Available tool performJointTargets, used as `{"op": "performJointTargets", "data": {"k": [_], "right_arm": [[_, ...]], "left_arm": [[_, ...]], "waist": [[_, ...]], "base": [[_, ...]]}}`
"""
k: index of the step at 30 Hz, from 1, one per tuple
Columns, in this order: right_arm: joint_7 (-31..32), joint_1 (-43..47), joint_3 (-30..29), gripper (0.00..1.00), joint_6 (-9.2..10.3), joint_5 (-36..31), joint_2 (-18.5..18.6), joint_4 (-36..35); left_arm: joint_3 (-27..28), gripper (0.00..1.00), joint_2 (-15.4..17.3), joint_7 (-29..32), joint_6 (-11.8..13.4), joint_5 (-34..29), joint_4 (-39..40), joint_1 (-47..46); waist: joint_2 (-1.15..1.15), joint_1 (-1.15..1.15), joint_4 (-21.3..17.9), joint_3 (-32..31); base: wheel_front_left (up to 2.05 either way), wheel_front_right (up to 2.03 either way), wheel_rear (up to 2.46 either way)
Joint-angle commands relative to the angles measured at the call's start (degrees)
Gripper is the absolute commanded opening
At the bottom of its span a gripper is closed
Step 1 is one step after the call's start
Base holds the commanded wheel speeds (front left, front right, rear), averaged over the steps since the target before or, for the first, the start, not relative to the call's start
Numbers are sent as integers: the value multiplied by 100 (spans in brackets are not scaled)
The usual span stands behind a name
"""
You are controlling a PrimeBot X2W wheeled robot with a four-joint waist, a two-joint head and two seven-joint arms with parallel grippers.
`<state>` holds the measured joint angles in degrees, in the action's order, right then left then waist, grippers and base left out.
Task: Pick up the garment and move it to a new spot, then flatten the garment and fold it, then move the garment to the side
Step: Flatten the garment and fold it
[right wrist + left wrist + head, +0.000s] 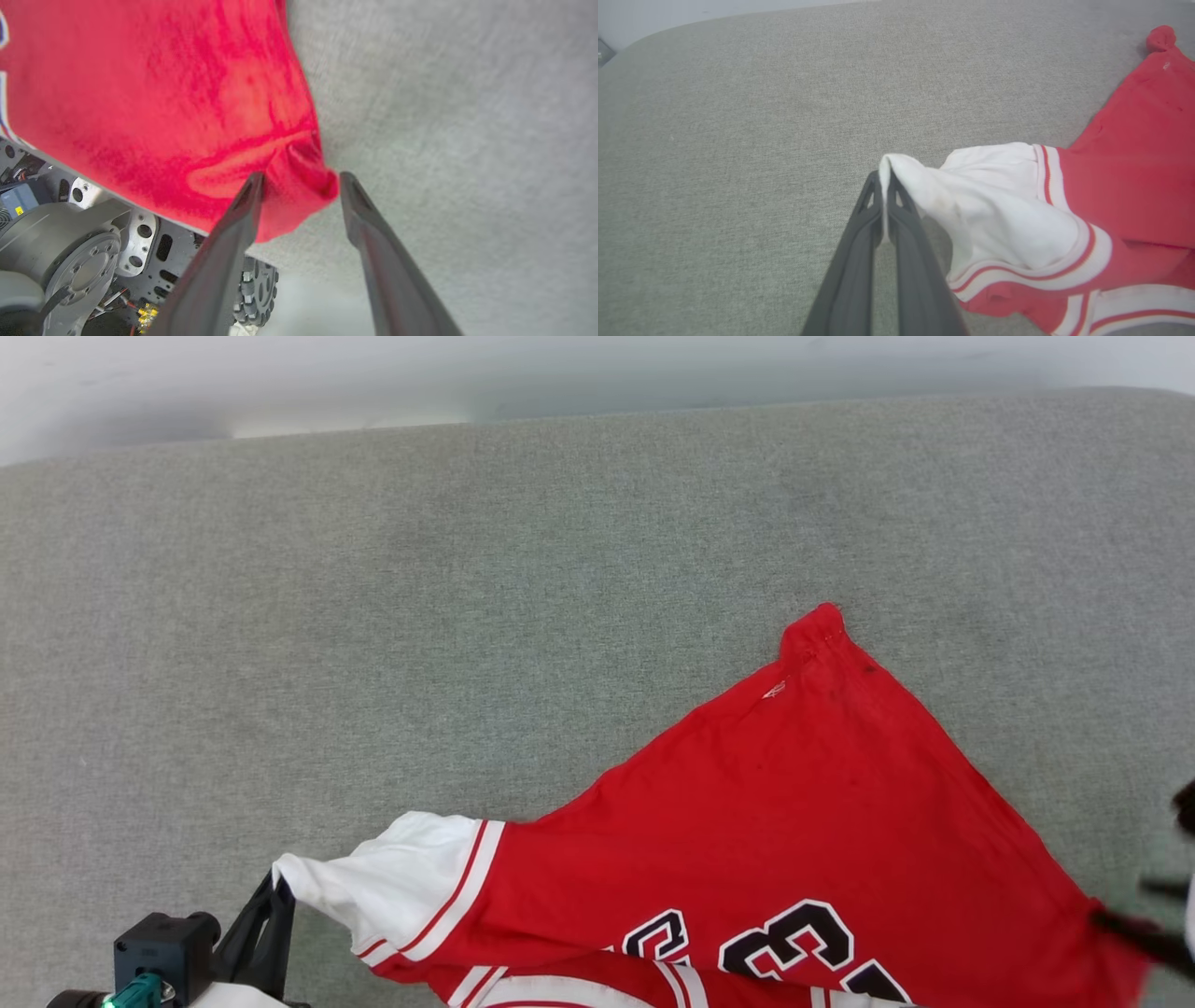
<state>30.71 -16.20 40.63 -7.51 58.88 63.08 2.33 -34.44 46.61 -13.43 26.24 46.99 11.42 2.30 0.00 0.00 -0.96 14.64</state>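
Nearest me, at 7 o'clock in the head view, the left gripper (883, 175) is clamped on the cuff edge of a white sleeve (994, 210), cloth pinched thin between the two dark fingers. At 4 o'clock the right gripper (301, 179) has its jaws spread, with a bunched red hem corner sitting in the gap. It touches the left finger but I judge it not pinched, so that side is released. In the right wrist view the cloth hangs over the near edge, with the robot base (93, 261) and a wheel underneath. The garment (794, 803) lies print side up across 5 to 6 o'clock of the grey cushioned surface (467, 569). The black "23" is cut off by the bottom edge, and striped trim is doubled up under it at 6 o'clock. Further out the red body runs smooth to a puckered corner (822, 621) pointing toward 1 o'clock. Beyond that is bare grey fabric up to a pale wall at 12. My read on progress: the shirt is on the surface and being stretched out by sleeve and hem, so this is the move or early flatten stage. It is not flat, since the near part is bunched and overhanging. I see no fold made, and the move to the side is not done. The right side needs a real grip first.
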Motion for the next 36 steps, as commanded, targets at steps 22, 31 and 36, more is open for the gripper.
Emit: {"op": "performJointTargets", "data": {"k": [22, 31, 36], "right_arm": [[2612, -3601, 247, 100, 4, -1141, -1327, -70], [2342, -4281, 902, 100, 4, -1153, -1955, 1006], [2286, -3928, 1839, 100, -6, -1042, -1988, 1349]], "left_arm": [[-277, 0, -293, 158, -135, -447, 112, -888], [-360, 0, -499, 124, -246, -555, -7, -1230], [-403, 0, -568, 120, -271, -596, -87, -1314]], "waist": [[0, 0, 810, 959], [0, 0, 1042, 1352], [0, 0, 1099, 1363]], "base": [[0, 0, 0], [0, 0, 0], [0, 0, 0]]}}
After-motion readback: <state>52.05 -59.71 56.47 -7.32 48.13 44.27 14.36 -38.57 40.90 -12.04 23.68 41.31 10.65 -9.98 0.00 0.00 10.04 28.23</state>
